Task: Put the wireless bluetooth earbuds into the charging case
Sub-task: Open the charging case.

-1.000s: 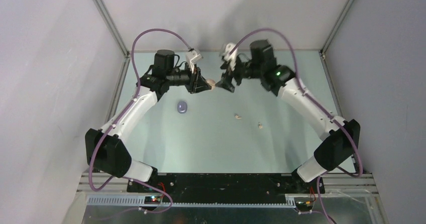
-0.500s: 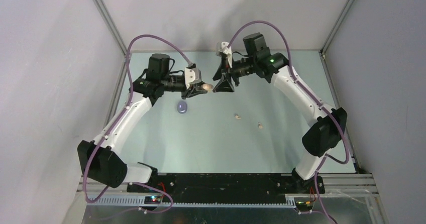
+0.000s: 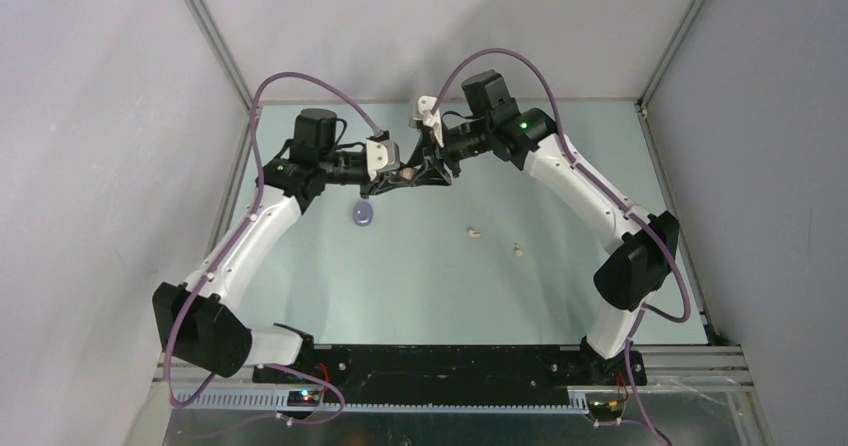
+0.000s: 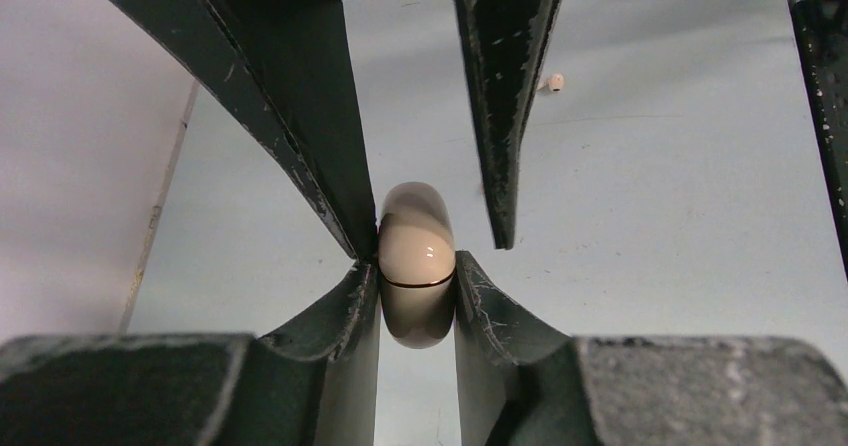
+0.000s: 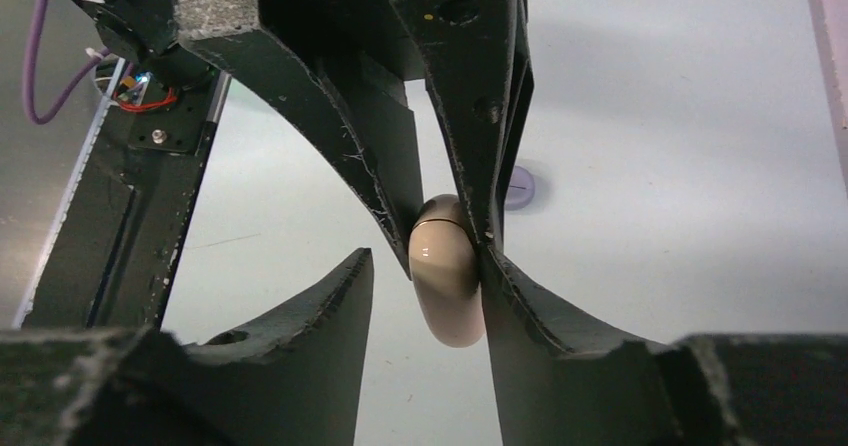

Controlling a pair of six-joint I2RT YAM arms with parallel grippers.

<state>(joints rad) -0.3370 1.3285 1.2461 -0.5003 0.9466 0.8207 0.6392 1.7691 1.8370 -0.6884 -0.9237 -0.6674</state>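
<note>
Cream charging case (image 5: 447, 271), closed, thin dark seam around its middle, up off the desk (image 3: 430, 276) in the upper middle of the top view, where the two arms meet. Pinched on both sides by the left pincer (image 4: 415, 266), fingers pressed tight against its lower half at the bottom centre of the left wrist view. Around the other end, the right pincer (image 5: 425, 256), spread: one finger flat against the case just right of centre in the right wrist view, the other standing clear at the left, a gap of pale desk between. Same from the left wrist view: one dark finger from the top of the frame touching the case at its left, the other hanging just beside it at the right, apart. Lower in the top view, two small whitish earbuds (image 3: 473, 232) lying on the desk near each other, right of centre, well apart from the case and from both pincers. Left of centre, a lavender oval thing (image 3: 363, 213) flat on the desk, just below the left pincer in the frame; too small to tell more. Purple cables (image 3: 300, 78) arching over both white-and-black arms.
</note>
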